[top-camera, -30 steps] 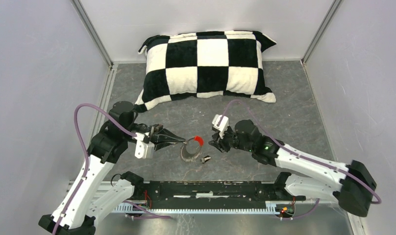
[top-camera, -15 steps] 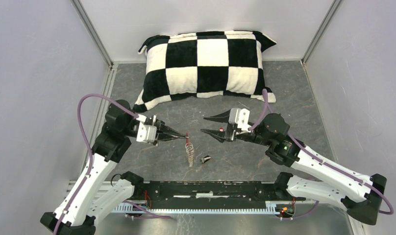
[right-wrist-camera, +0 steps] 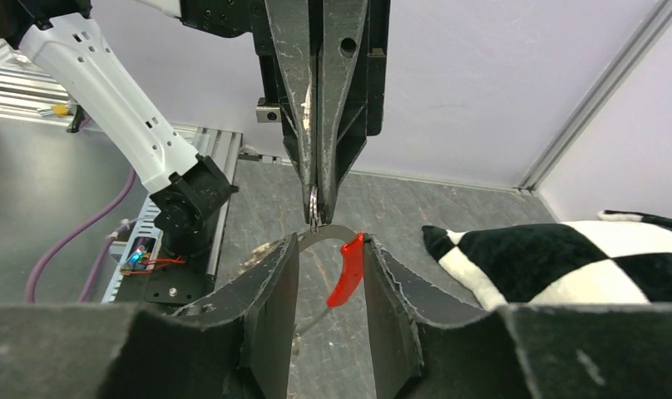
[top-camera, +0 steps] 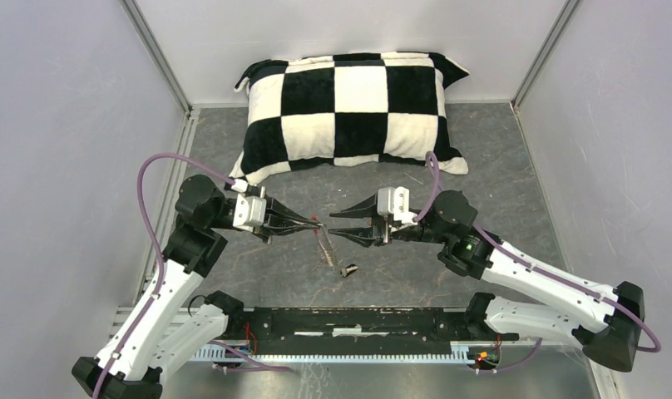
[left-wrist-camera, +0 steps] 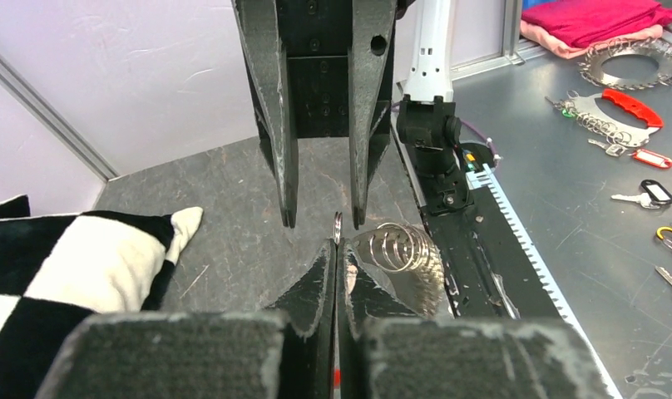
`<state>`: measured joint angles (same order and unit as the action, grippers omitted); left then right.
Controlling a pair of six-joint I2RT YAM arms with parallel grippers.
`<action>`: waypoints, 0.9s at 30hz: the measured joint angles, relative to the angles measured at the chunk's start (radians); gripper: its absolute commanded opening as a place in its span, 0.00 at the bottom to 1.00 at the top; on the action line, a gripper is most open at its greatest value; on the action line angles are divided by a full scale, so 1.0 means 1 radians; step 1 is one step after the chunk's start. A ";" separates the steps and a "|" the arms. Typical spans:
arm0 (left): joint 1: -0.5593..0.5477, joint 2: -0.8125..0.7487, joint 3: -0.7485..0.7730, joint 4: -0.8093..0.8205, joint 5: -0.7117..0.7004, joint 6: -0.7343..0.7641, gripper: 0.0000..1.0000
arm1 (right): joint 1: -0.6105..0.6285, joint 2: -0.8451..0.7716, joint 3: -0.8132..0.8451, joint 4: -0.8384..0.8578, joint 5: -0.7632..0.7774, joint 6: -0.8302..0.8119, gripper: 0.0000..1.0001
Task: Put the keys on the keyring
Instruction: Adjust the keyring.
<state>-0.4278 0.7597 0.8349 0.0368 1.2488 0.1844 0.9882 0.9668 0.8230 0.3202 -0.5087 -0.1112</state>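
The keyring [top-camera: 325, 249] hung in the air in front of the pillow [top-camera: 349, 108], a little way off its near edge, on the side where the arms were bolted down. The left tool [top-camera: 313, 226] was shut tight on the thin silver wire at the top of the keyring, and the springy loops drooped down from it. The right tool [top-camera: 330, 227] faced the left tool from the other side. Its 2 fingers stood apart with nothing between them. It did not look like it was squeezing the red part yet. 1 tiny key [top-camera: 348, 269] lay flat on the bench [top-camera: 499, 166], farther from the pillow than the keyring and just beside the hanging loops, touching nothing. It looked dark with a pale bit, but it was too small to tell more. Other keys could be seen in the left tool's view. So it seemed the job had hardly started: the keyring was lifted and held ready, but no key was seen on it. It looked like the keyring still had to be pulled open, and then the keys had to be picked up and slid on.
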 measured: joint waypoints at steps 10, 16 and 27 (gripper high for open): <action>-0.001 -0.021 -0.009 0.027 0.001 -0.019 0.02 | 0.000 0.070 0.005 0.055 -0.042 0.077 0.30; -0.001 -0.027 -0.019 0.023 0.001 -0.019 0.02 | 0.000 0.076 0.005 0.092 -0.073 0.126 0.25; -0.002 -0.023 -0.018 -0.001 -0.022 -0.004 0.36 | 0.000 0.084 0.046 0.023 -0.075 0.138 0.00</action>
<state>-0.4297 0.7372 0.8165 0.0360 1.2266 0.1806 0.9882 1.0508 0.8688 0.3428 -0.5835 0.0273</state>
